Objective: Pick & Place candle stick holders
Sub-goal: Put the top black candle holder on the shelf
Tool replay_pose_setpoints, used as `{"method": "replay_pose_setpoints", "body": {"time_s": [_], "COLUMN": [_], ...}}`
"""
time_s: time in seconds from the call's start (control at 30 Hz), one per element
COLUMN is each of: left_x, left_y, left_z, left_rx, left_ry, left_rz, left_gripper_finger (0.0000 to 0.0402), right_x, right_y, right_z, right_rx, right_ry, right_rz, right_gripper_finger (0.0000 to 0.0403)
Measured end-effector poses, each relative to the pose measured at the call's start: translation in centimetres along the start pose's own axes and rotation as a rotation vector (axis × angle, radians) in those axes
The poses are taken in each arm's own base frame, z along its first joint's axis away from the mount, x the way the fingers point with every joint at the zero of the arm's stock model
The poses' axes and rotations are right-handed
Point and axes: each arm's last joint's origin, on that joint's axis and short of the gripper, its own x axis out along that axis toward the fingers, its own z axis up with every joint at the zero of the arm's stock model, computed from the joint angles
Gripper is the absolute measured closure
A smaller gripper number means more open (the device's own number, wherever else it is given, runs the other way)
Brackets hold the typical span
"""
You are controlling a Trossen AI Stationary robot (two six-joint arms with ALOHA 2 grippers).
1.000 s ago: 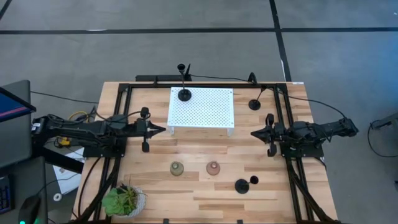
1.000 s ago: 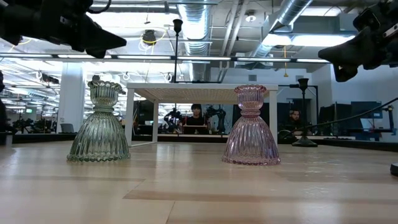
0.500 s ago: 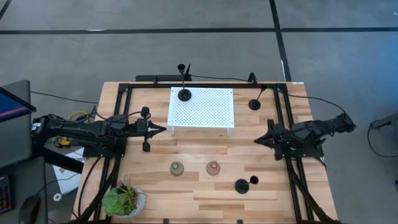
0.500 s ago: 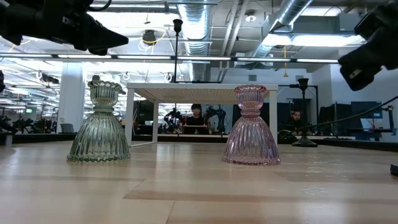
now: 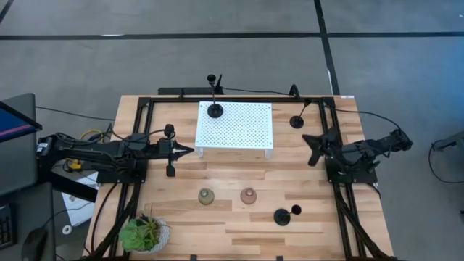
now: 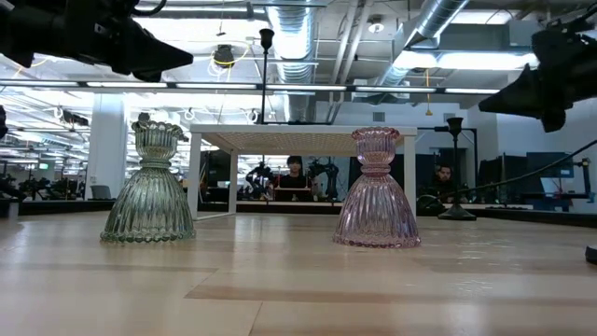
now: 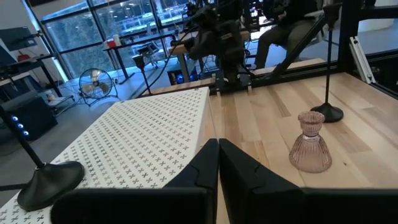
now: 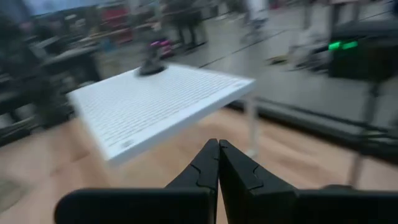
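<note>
One slim black candle stick holder (image 5: 216, 110) stands by its disc base on the white perforated platform (image 5: 235, 127). A second (image 5: 297, 121) stands on the table at the far right. A third (image 5: 281, 216) is near the front right. The olive-green holder (image 5: 206, 196) and the pink holder (image 5: 249, 196) stand upright on their wide bases in front of the platform; both also show in the low view, the olive-green one (image 6: 149, 182) and the pink one (image 6: 376, 187). My left gripper (image 5: 190, 151) is shut and empty, left of the platform. My right gripper (image 5: 306, 138) is shut and empty, right of the platform, above the table.
A leafy potted plant (image 5: 143, 234) stands at the near left corner. Black frame rails (image 5: 138, 138) run along the table's left, right and far sides. People sit at desks in the room behind the table (image 6: 294, 173).
My right gripper has gone toward the table's far edge and swung round, so that its shut fingers now point slanting toward the platform's far side instead of straight left. My left arm and all the holders have kept still.
</note>
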Motion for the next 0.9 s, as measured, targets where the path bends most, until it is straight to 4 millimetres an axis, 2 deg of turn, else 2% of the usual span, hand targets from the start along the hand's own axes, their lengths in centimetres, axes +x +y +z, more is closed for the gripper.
{"method": "replay_pose_setpoints", "body": {"time_s": [0.17,0.3,0.43,0.53,0.63,0.9], "left_x": [0.0,0.0,0.0,0.0,0.0,0.0], "left_y": [0.0,0.0,0.1,0.2,0.3,0.3], "left_z": [0.0,0.0,0.0,0.0,0.0,0.0], "left_rx": [0.000,0.000,0.000,-0.001,0.005,0.081], "left_ry": [0.000,-0.004,0.004,0.015,0.022,0.027], "left_rz": [0.000,0.002,0.037,0.080,0.106,0.111], "left_gripper_finger": [0.0389,0.0389,0.0389,0.0389,0.0389,0.0389], "right_x": [0.0,0.6,1.5,2.2,2.9,5.3], "right_y": [-0.2,-0.3,-0.2,-0.2,-0.2,-0.3], "right_z": [0.0,-0.6,-2.0,-2.2,-2.2,-1.8], "right_rx": [-0.003,-0.013,0.001,0.004,0.007,0.077], "right_ry": [-0.024,-0.010,0.049,0.061,0.057,0.085], "right_rz": [-0.065,-0.117,-0.167,-0.233,-0.290,-0.316], "right_gripper_finger": [0.0403,0.0403,0.0403,0.0403,0.0403,0.0403]}}
